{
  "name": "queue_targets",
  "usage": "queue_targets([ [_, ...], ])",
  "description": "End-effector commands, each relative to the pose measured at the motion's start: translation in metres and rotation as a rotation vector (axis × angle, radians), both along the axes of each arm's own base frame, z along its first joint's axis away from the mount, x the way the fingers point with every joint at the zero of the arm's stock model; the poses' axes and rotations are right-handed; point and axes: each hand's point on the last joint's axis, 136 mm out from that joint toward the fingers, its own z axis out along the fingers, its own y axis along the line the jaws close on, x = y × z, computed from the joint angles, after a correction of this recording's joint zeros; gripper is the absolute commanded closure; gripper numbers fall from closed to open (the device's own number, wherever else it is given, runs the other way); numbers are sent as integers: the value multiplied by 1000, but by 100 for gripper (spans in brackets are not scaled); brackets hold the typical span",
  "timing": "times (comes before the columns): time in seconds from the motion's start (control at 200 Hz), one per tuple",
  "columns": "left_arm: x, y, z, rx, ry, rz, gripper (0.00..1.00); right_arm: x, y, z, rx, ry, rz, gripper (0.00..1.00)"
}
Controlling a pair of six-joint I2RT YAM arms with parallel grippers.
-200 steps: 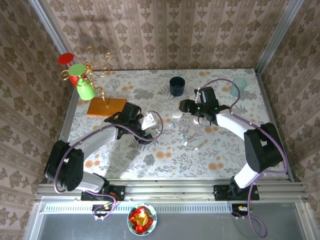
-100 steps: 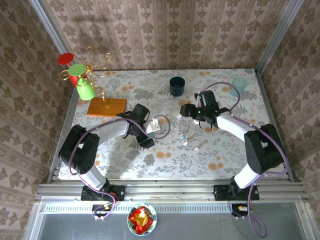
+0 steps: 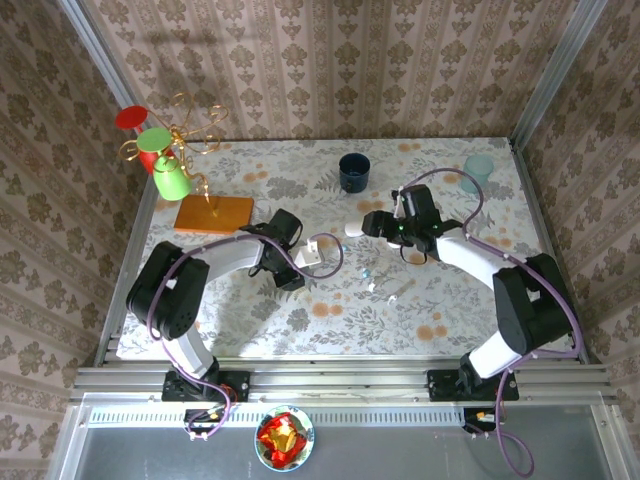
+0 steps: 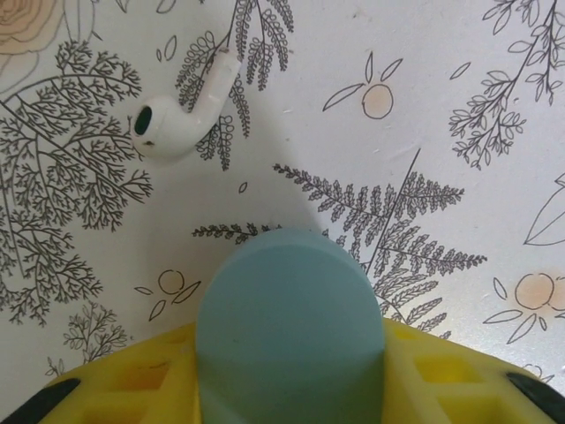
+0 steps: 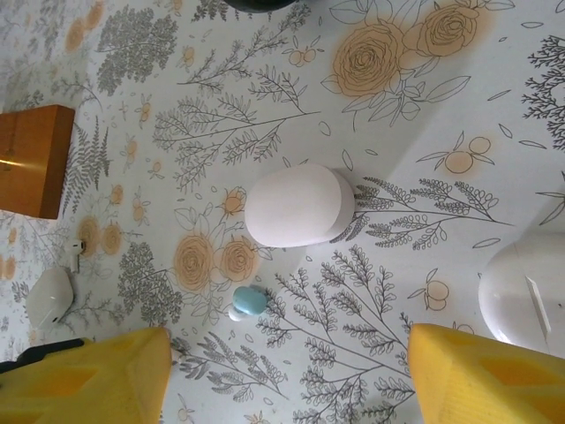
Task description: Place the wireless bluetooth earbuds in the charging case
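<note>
Floral table (image 3: pixel 300 320) takes up the middle of the overhead view. Left arm (image 3: pixel 215 262) comes in from 7 o'clock, right arm (image 3: pixel 480 260) from 5 o'clock, and both wrists are near centre. Orange block (image 3: pixel 213 213) carrying a gold wire stand (image 3: pixel 185 130) is at 10 o'clock, with a green cup (image 3: pixel 170 180) against the stand. Bowl of wrapped sweets (image 3: pixel 285 437) is at 6 o'clock, off the table. Dark blue cup (image 3: pixel 353 172) is at 12 o'clock, pale teal cup (image 3: pixel 478 170) at 2 o'clock. Left gripper (image 4: pixel 291 349) has its yellow fingers (image 4: pixel 441 371) closing on both sides of a pale blue case (image 4: pixel 291 300), not yet clamped on it. Right gripper (image 5: pixel 287 344) has its fingers spread wide with nothing between them. White case (image 5: pixel 300 205) lies at the right gripper's 12 o'clock, and a second white case (image 5: pixel 525 296) at its 3 o'clock. Earbuds are loose on the cloth. White earbud (image 4: pixel 181 110), stemmed, is at 11 o'clock of the pale blue case, apart from it. Pale blue earbud (image 5: pixel 249 302) is at 7 o'clock of the white case, near but not touching. The overhead view shows a few tiny pieces (image 3: pixel 372 286) at 5 o'clock of centre, too small to identify.
</note>
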Motion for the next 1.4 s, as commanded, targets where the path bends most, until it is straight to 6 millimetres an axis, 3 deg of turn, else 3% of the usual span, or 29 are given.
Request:
queue_targets([
  [0.0, 0, -3, 13, -39, -58, -40, 59, -9, 4, 24, 61, -42, 1, 28],
  [0.13, 5, -10, 26, -105, -132, -49, 59, -25, 8, 33, 127, -39, 20, 28],
  [0.165, 7, -13, 30, -126, -158, -49, 59, -30, 9, 46, 156, -63, 28, 28],
  [0.355, 6, -29, 55, -251, -248, -88, 59, -59, 24, 54, 272, -43, 108, 28],
  [0.68, -15, -58, 98, -507, -361, -203, 59, -98, 53, 59, 282, -30, 288, 29],
  [1.0, -27, -74, 114, -585, -376, -257, 58, -107, 92, 63, 307, -12, 405, 29],
  [1.215, -32, -79, 118, -605, -374, -276, 58, -107, 106, 63, 316, 12, 431, 29],
  [1.395, -34, -82, 123, -624, -381, -280, 58, -107, 114, 63, 327, 31, 449, 39],
])
